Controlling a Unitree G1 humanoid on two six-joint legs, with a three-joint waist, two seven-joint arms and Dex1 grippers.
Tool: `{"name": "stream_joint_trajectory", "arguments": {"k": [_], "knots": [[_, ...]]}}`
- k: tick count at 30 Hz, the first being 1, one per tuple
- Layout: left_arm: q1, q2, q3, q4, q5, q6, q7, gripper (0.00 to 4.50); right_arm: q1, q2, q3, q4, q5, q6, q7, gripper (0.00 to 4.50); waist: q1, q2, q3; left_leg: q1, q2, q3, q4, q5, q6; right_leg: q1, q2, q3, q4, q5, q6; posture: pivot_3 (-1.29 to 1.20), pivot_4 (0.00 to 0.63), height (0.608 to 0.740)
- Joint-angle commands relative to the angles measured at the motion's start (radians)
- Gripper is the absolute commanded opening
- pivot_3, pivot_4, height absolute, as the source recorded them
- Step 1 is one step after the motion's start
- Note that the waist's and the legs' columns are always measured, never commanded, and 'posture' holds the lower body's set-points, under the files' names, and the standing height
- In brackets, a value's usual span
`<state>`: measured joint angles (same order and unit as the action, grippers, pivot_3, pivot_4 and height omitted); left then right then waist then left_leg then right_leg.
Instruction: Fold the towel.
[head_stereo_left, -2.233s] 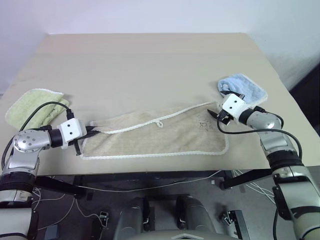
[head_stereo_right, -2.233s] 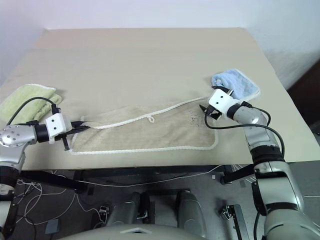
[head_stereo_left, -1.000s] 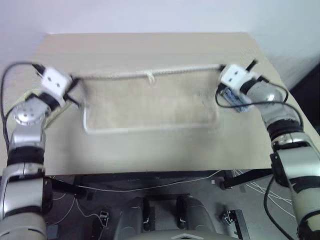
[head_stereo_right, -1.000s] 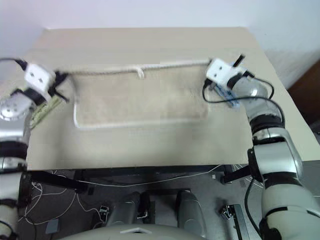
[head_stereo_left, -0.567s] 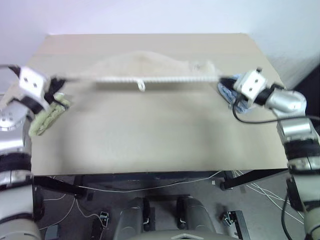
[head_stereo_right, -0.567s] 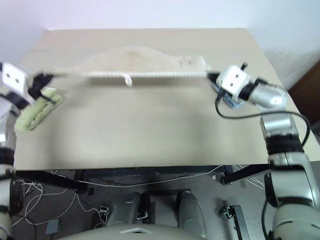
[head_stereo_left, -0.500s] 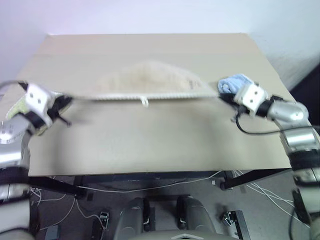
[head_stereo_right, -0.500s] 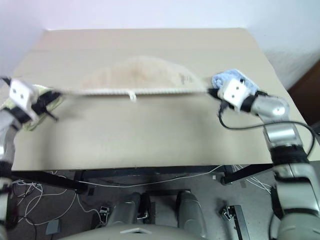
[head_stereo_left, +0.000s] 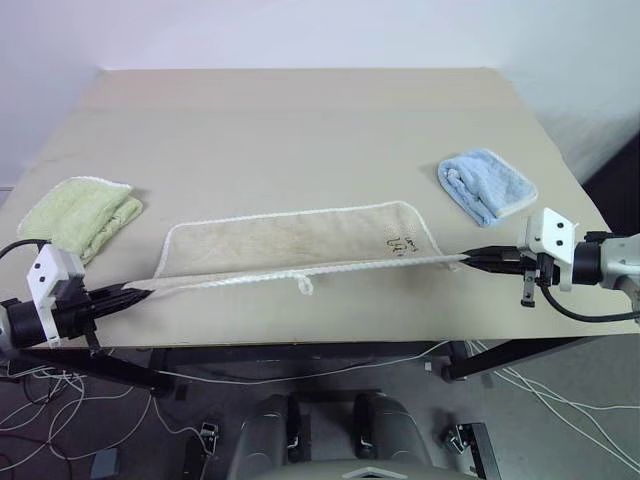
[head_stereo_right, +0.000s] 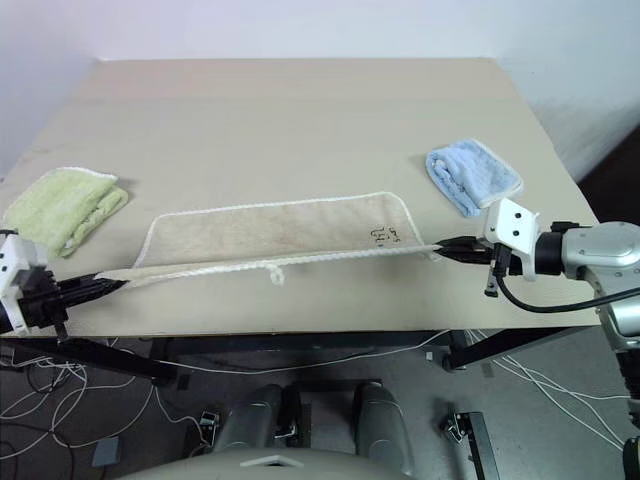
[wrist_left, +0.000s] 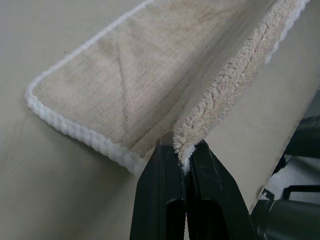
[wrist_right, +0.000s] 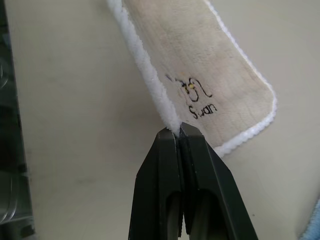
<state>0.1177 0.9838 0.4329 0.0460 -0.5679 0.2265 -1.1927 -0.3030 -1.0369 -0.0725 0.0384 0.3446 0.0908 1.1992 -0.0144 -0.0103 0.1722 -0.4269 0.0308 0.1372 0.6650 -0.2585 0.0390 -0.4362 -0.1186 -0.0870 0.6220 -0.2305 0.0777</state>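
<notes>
**Left eye view: beige towel stretched between two clenched grippers at the table's near edge**

A beige towel (head_stereo_left: 290, 245) with a white corded border is seen lying lengthwise across the near part of a tan table (head_stereo_left: 300, 130). Its far edge rests flat on the tabletop, while the near long edge is drawn taut in a straight line between the two arms. A small loop (head_stereo_left: 305, 288) hangs from that taut edge, near its middle.

The left gripper (head_stereo_left: 128, 293) is held just off the table's near-left edge, its fingers clenched on the towel's near-left corner. From the left wrist view, the plush edge is seen pinched between the two black fingers (wrist_left: 157, 200), with the towel's underside folded upward beside them.

The right gripper (head_stereo_left: 470, 259) is held at the near-right side, its fingers likewise closed on the opposite near corner. In the right wrist view, the white border is nipped between the fingers (wrist_right: 200, 175), and dark embroidered lettering (wrist_right: 196, 96) is visible on the towel just beyond them.

A folded green cloth (head_stereo_left: 80, 213) lies at the table's left side, well apart from the towel. A folded blue cloth (head_stereo_left: 486, 185) lies at the right, near the towel's far-right corner but not touching it.
</notes>
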Motion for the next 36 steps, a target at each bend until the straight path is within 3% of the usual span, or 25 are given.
{"name": "stream_joint_trajectory", "arguments": {"k": [1, 7, 17, 20, 24, 31, 34, 36], "knots": [[-0.081, -0.022, -0.021, 0.042, 0.073, -0.049, 0.073, 0.00, -0.109, 0.048, 0.030, 0.091, -0.094, -0.052, -0.071, 0.01, 0.000, 0.000, 0.000, 0.000, 0.000, 0.000, 0.000, 0.000, 0.000, 0.000, 0.000, 0.000, 0.000, 0.000, 0.000, 0.00, 0.150, 0.740], [-0.342, -0.101, -0.158, 0.307, 0.290, -0.211, 0.248, 0.00, -0.354, 0.197, 0.155, 0.412, -0.314, -0.199, -0.230, 0.01, -0.002, 0.000, 0.000, -0.002, -0.001, 0.002, -0.001, 0.005, -0.003, 0.002, 0.001, 0.000, 0.002, 0.003, 0.003, 0.00, 0.150, 0.740], [-0.493, -0.146, -0.260, 0.518, 0.414, -0.335, 0.320, 0.00, -0.556, 0.343, 0.234, 0.781, -0.461, -0.406, -0.369, 0.01, -0.004, 0.000, 0.000, -0.003, -0.002, 0.005, 0.000, 0.005, -0.002, 0.002, 0.003, 0.000, 0.004, 0.003, 0.004, 0.00, 0.150, 0.740], [-0.505, -0.163, -0.248, 0.524, 0.389, -0.326, 0.307, 0.68, -0.568, 0.353, 0.242, 0.819, -0.473, -0.433, -0.365, 0.00, -0.004, 0.000, 0.000, -0.003, -0.002, 0.005, 0.001, 0.005, -0.002, 0.002, 0.003, 0.000, 0.004, 0.002, 0.005, 0.00, 0.150, 0.740], [-0.502, -0.171, -0.236, 0.508, 0.364, -0.303, 0.296, 2.02, -0.579, 0.357, 0.223, 0.846, -0.458, -0.438, -0.359, 0.99, -0.006, 0.000, 0.000, -0.003, -0.002, 0.005, 0.001, 0.006, -0.002, 0.002, 0.003, 0.000, 0.005, 0.002, 0.005, 0.00, 0.150, 0.740], [-0.513, -0.182, -0.200, 0.510, 0.346, -0.290, 0.351, 4.48, -0.574, 0.331, 0.177, 0.832, -0.446, -0.444, -0.409, 3.45, -0.005, 0.000, 0.000, -0.002, -0.002, 0.005, 0.001, 0.006, -0.002, 0.002, 0.003, 0.001, 0.005, 0.002, 0.005, 0.00, 0.150, 0.740], [-0.541, -0.178, -0.195, 0.556, 0.392, -0.312, 0.455, 4.50, -0.555, 0.323, 0.147, 0.793, -0.434, -0.434, -0.435, 4.49, -0.005, 0.000, 0.000, -0.002, -0.002, 0.005, 0.001, 0.006, -0.002, 0.002, 0.003, 0.001, 0.005, 0.002, 0.005, 0.00, 0.150, 0.740], [-0.572, -0.179, -0.184, 0.602, 0.402, -0.293, 0.518, 4.50, -0.539, 0.320, 0.128, 0.764, -0.430, -0.426, -0.459, 4.49, -0.005, 0.000, 0.000, -0.002, -0.002, 0.004, 0.001, 0.006, -0.002, 0.002, 0.003, 0.001, 0.006, 0.002, 0.005, 0.00, 0.150, 0.740]]}}
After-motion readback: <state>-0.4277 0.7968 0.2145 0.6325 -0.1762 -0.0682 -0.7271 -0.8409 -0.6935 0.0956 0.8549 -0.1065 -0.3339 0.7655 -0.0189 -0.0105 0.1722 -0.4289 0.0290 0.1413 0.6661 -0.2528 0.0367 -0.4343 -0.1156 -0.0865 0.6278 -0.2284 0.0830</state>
